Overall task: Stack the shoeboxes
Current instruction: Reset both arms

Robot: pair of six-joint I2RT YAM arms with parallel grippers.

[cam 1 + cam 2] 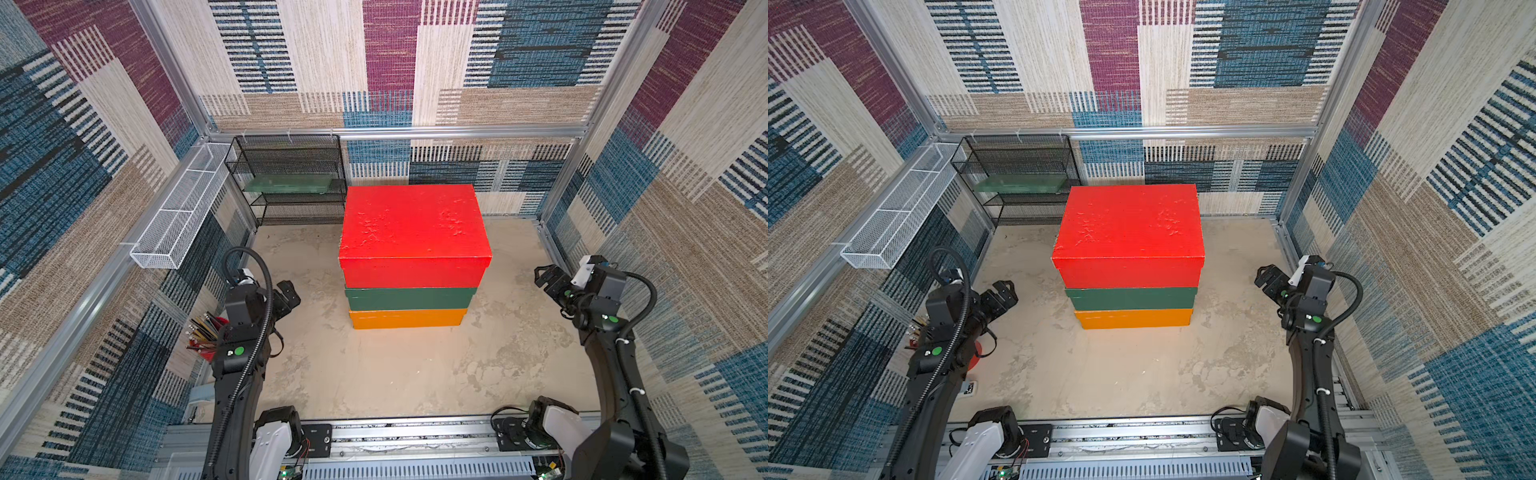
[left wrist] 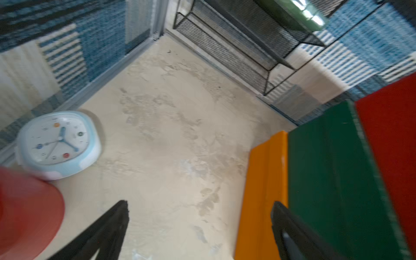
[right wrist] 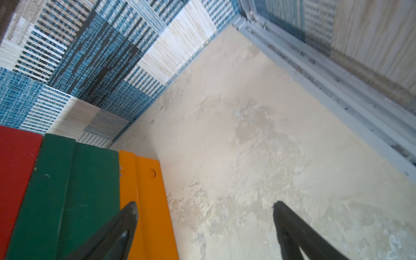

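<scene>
Red shoebox (image 1: 411, 224) on dark green shoebox (image 1: 409, 298) on orange shoebox (image 1: 407, 319): one stack, table (image 1: 374, 374) centre. Left gripper (image 1: 291, 291) left of stack, jaws apart, not touching. Right gripper (image 1: 546, 276) right of stack, jaws apart, not touching. Black mesh rack (image 1: 291, 166) far left.

three lidded shoeboxes in one upright stack, near the middle of the beige tabletop (image 1: 374, 374), toward its back half. at the bottom, orange shoebox (image 1: 405, 319), flat on the surface, lid on, a small round hole in its end wall in the right wrist view. resting on it, dark green shoebox (image 1: 409, 298), lid shut, level, slightly wider than the orange one and overhanging it a little at both ends. uppermost, red shoebox (image 1: 411, 224), lid shut, level, paint rough and blistered across the lid top, lid rim jutting past the green box below. long sides all facing front, roughly squared with one another.
</scene>
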